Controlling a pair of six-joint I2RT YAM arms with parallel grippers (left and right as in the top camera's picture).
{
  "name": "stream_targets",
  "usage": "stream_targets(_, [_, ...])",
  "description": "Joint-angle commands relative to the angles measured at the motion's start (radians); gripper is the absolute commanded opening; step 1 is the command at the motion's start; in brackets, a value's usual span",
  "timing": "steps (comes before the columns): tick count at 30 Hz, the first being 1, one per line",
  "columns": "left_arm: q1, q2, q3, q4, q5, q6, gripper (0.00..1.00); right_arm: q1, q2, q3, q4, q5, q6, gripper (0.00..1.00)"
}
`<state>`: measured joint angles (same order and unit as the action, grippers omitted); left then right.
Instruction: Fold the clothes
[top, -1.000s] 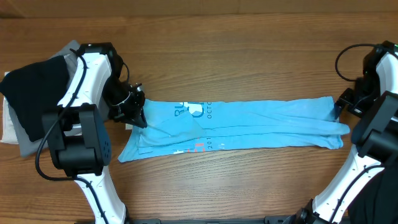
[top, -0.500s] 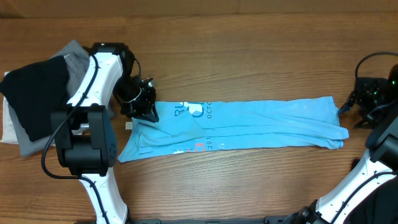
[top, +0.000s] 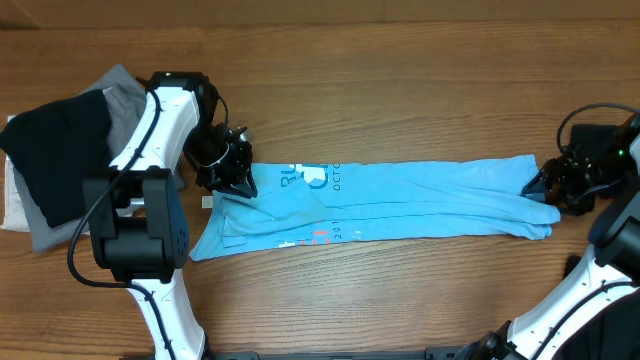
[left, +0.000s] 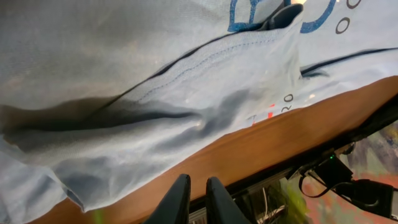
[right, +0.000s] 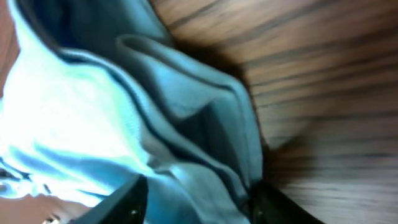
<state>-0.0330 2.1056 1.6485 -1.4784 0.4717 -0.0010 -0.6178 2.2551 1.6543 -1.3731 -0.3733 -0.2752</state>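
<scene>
- Unmoved across the desk (top: 400, 90): T-shirt (top: 400, 200), a long folded strip.
- Newly arrived at its right end: right gripper (top: 545, 190), spread around the hem.
- Parked at its left end: left gripper (top: 235, 185), slightly open.
- Looks ready for crosswise folding.

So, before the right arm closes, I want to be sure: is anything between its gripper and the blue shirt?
Nothing visible. The right gripper sits at the blue shirt's right end, fingers open on either side of the folded edge. Only fabric and the wood of the table show there.
</scene>
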Motion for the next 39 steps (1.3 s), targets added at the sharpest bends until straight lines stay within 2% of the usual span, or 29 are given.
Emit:
stream_targets(1, [-0.001, -0.019, -0.005, 0.002, 0.010, -0.015, 0.14, 0.035, 0.043, -0.026, 0.014, -0.029, -0.044, 0.54])
stream_targets(2, [-0.001, -0.019, -0.005, 0.002, 0.011, -0.015, 0.15, 0.041, 0.043, -0.026, 0.014, -0.028, -0.044, 0.53])
stream_targets(3, [-0.001, -0.019, -0.005, 0.001, 0.011, -0.015, 0.15, 0.047, 0.043, -0.026, 0.014, -0.021, -0.045, 0.45])
stream_targets(8, [-0.001, -0.019, -0.006, -0.002, 0.008, -0.015, 0.15, 0.061, 0.043, -0.025, 0.015, 0.010, -0.047, 0.19])
stream_targets(12, [-0.001, -0.019, -0.006, -0.002, 0.006, -0.015, 0.13, 0.057, 0.043, -0.007, 0.009, 0.015, -0.046, 0.04])
stream_targets(22, [0.022, -0.021, 0.012, 0.063, 0.009, -0.029, 0.10, 0.061, 0.011, 0.271, -0.094, 0.109, 0.045, 0.04])
stream_targets(25, [0.038, -0.021, 0.012, 0.082, 0.017, -0.063, 0.10, 0.090, -0.013, 0.288, -0.106, 0.111, 0.044, 0.04])
stream_targets(33, [0.045, -0.021, 0.011, 0.109, 0.019, -0.101, 0.11, 0.259, -0.024, 0.288, -0.163, 0.148, 0.048, 0.04])
stream_targets(39, [0.045, -0.021, 0.011, 0.111, 0.019, -0.101, 0.11, 0.446, -0.024, 0.288, -0.210, 0.242, 0.124, 0.04])
